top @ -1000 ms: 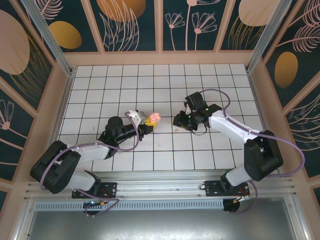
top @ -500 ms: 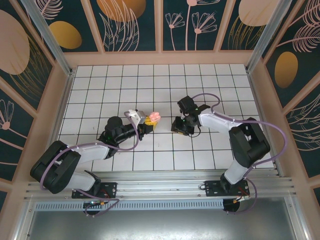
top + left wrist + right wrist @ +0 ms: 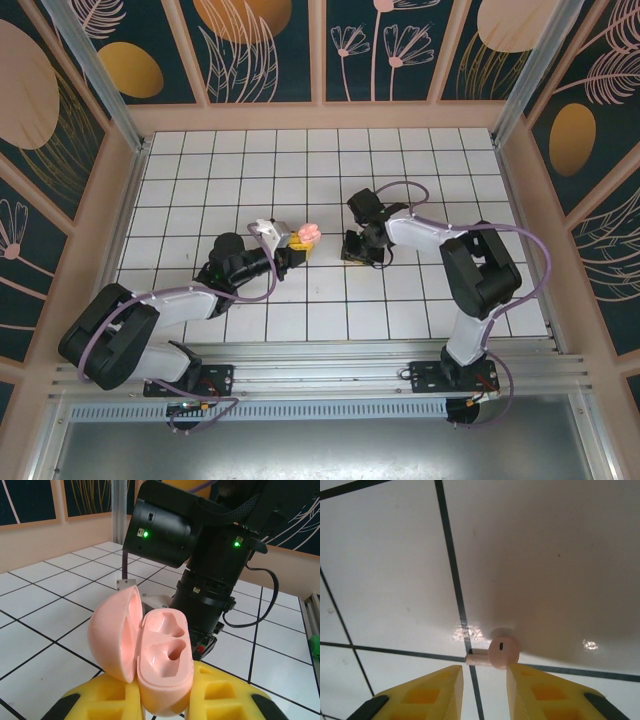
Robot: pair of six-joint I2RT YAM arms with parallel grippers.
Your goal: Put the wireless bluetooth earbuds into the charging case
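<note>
Earbud (image 3: 502,652), pale pink, lies on the tiled table (image 3: 545,555) across a dark grid line (image 3: 451,555), right gripper (image 3: 484,680) poised just above, jaws apart to straddle it. Left gripper (image 3: 165,702) is clamped on the open charging case (image 3: 162,655), its empty sockets facing up, presumably to receive it.

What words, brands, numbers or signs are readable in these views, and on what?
None are readable.
The open pink case in the left gripper is plain, with no brand or marks.
The pink earbud on the tiles before the right gripper shows only a dark slot.
The right arm carries green lights, no legible lettering.
</note>
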